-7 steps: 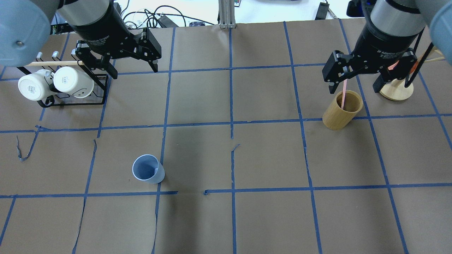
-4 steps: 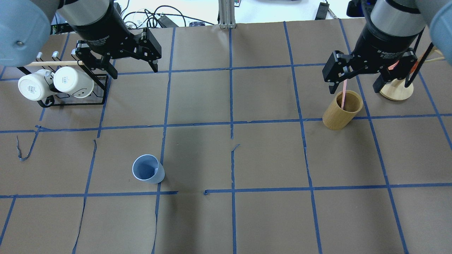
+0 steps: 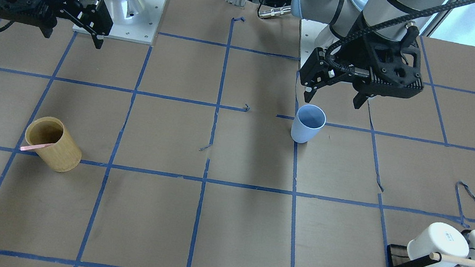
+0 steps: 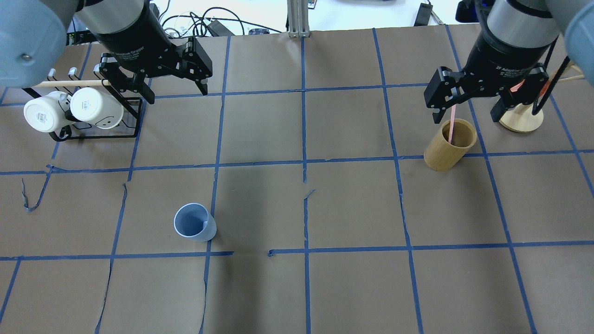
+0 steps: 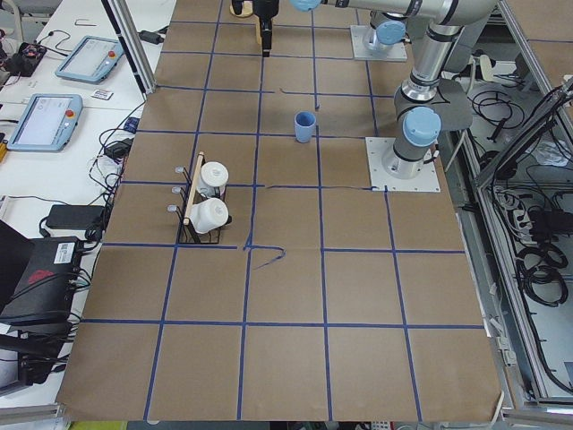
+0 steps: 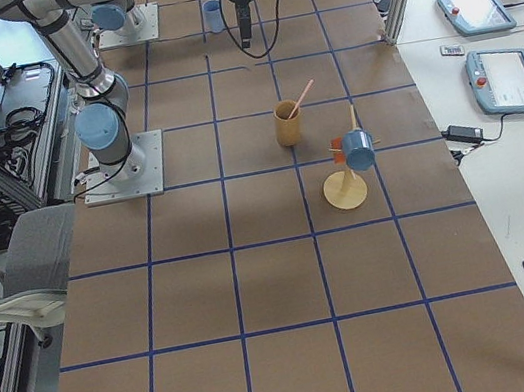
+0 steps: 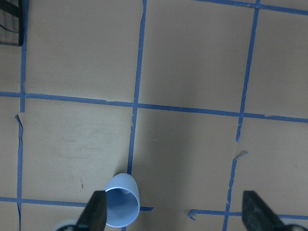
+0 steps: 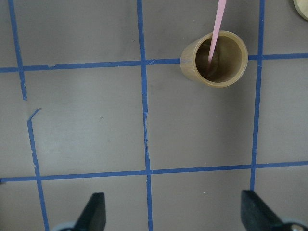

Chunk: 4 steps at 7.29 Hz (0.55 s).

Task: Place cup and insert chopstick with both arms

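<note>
Jaws spread, empty, on left gripper (image 4: 176, 93) and right gripper (image 4: 467, 118); blue cup (image 4: 195, 228) upright, left of centre, untouched; pink chopstick (image 4: 451, 124) leaning in bamboo holder (image 4: 441, 155); better straddle cup squarely, pinch chopstick above holder rim.

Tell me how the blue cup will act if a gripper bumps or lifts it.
The blue cup stands upright, looks empty and thin-walled, so it is probably light and would slide on the paper when nudged. It narrows toward its base, so a high push may tip it.
</note>
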Available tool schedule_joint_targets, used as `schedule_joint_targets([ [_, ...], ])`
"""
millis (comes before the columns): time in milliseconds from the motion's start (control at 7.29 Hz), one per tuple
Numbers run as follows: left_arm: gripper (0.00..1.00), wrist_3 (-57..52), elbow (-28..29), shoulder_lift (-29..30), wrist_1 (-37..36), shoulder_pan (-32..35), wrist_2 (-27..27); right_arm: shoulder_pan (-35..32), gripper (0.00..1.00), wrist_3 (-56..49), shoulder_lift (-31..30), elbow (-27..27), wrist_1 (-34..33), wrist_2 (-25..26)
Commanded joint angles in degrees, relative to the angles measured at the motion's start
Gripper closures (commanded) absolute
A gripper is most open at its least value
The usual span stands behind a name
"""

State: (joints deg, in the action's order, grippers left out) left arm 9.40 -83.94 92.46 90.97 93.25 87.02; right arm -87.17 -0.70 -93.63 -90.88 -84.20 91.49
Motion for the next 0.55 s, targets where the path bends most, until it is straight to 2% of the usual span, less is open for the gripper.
schedule_joint_targets([
  [0, 0.0, 0.0, 0.0, 0.0, 0.0, 0.0, -0.01, -0.02, 0.0, 0.0, 0.02, 0.0, 0.09, 0.01],
  [412, 0.0, 0.0, -0.26, 0.0, 0.0, 0.0, -0.19, -0.02, 0.0, 0.0, -0.06, 0.0, 0.09, 0.01],
])
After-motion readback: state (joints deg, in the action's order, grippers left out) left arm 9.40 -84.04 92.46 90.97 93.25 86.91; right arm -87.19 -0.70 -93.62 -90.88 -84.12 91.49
